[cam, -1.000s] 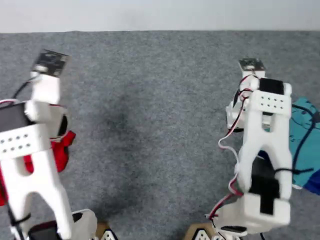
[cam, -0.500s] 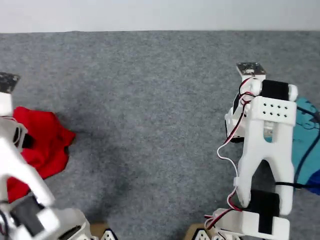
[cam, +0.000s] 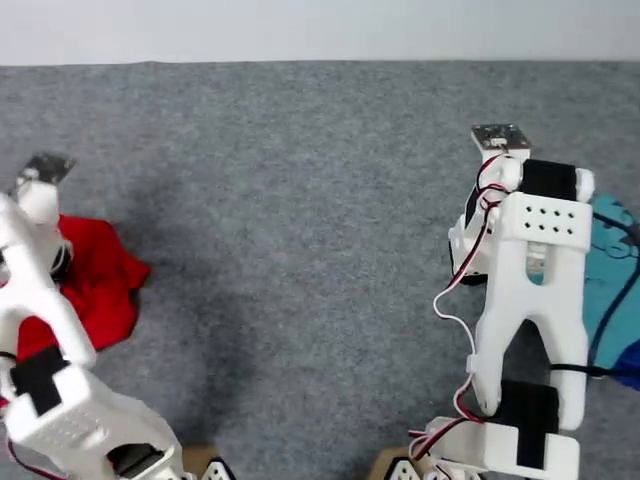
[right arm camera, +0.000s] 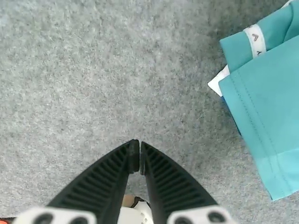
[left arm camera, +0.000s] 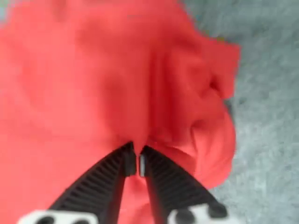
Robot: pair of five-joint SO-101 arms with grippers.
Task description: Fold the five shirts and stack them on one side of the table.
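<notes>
The left fingers (left arm camera: 108, 175) have swung out to the edge and settled over the red shirt (left arm camera: 93, 70). A second ago the arm covered most of it. Now it lies crumpled right at their tips, spreading ahead of them and off to both sides. The left fingers are closed, tips meeting at a crease in the cloth, and I cannot tell whether any fabric is caught between them. The shirt is unfolded, so this looks like the start of a pick-up that would bring it onto the grey tabletop (cam: 300, 200) between the two sets of fingers. The right fingers (right arm camera: 112, 172) have barely shifted in that time. They are pressed together on nothing, above bare tabletop. The folded teal shirt (right arm camera: 266, 107) lies just beside them, not touching, with blue cloth (cam: 622, 368) under it. That is probably the growing stack, with most of the folding still ahead.
</notes>
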